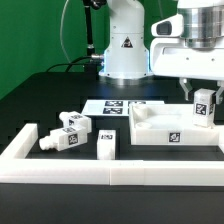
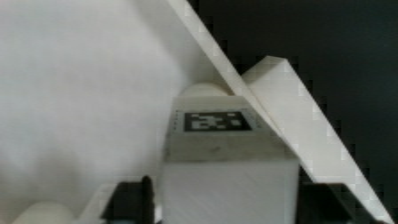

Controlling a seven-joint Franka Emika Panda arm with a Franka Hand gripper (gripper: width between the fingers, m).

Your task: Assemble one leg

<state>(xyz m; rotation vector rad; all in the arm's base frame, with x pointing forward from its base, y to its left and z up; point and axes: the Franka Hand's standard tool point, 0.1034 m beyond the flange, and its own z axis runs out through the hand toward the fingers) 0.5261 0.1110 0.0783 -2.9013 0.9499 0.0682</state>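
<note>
The gripper [image 1: 204,96] is opening around the leg [image 1: 204,110], which stands upright at the corner of the white tray [image 1: 150,133] on the exterior view's right; whether they touch cannot be told. Other loose posts [image 1: 75,127] are laid well apart from it, toward the exterior view's left.

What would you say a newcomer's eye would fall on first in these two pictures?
First comes the gripper at the exterior view's right, opening around a tagged white leg upright at the corner of the wide white tray-like piece. Next come the loose legs lying on the black table toward the exterior view's left. The marker board lies flat behind them.
</note>
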